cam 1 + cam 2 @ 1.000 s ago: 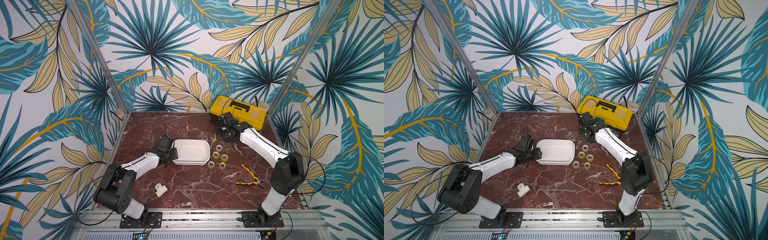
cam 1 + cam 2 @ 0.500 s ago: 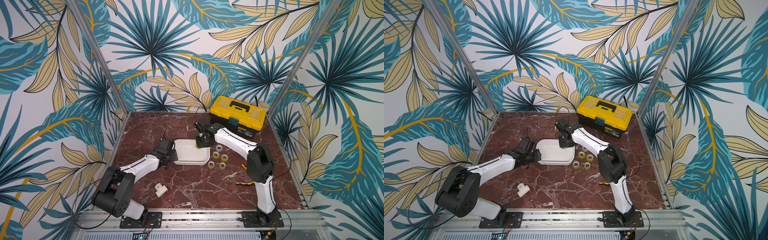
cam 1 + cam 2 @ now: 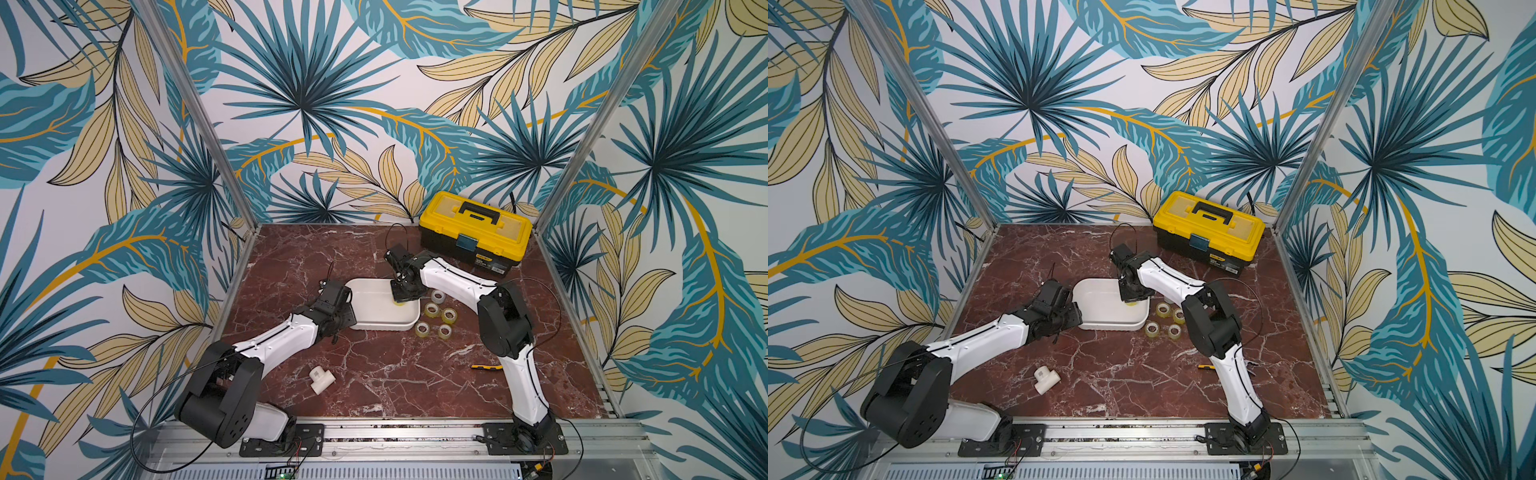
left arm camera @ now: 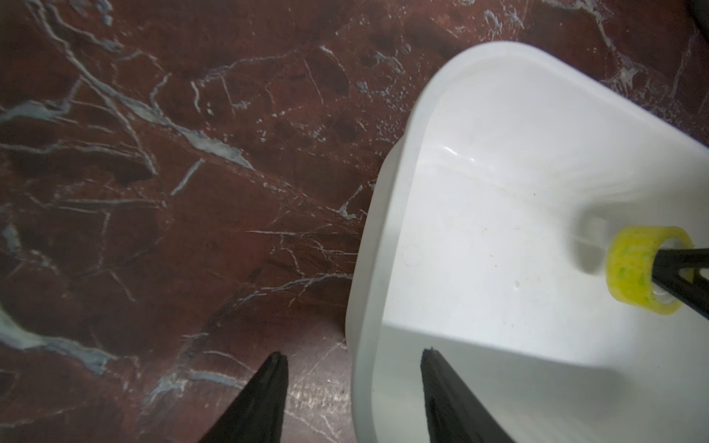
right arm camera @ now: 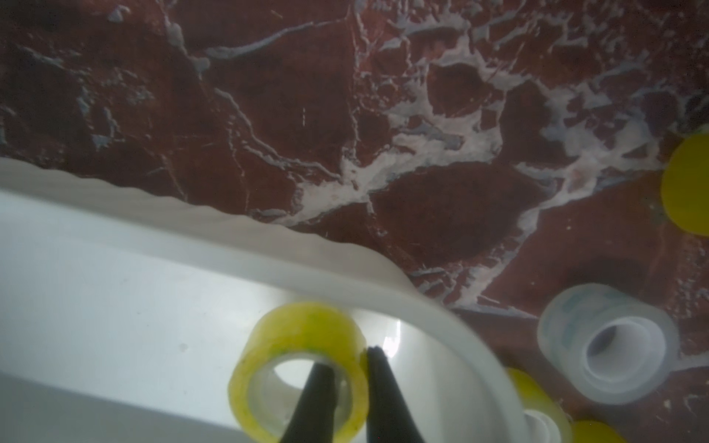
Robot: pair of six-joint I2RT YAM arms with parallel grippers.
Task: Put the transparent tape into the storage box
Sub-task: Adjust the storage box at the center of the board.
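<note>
Right claw [image 5: 347, 358], tape [image 5: 303, 326] now over box [image 3: 382, 326]

Robot lab booth, leaf-print walls [image 3: 299, 104], aluminium posts [image 3: 231, 183], marble tabletop [image 3: 374, 374]

Red marble tabletop [image 3: 374, 374], white storage box [image 3: 382, 325], transparent tape rolls [image 3: 431, 308] just beside it, yellow toolbox [image 3: 473, 232], white pipe fitting [image 3: 322, 379].

Your two top views sit high at the front edge, looking down and toward the back wall [image 3: 332, 104]; both take in the whole marble table [image 3: 374, 374]. Your left wrist camera looks down at close range onto one end of the storage box [image 4: 387, 199]. Your right wrist camera hangs closer still over its other end. Both wrist views share the yellow tape roll [image 5: 303, 333].
</note>
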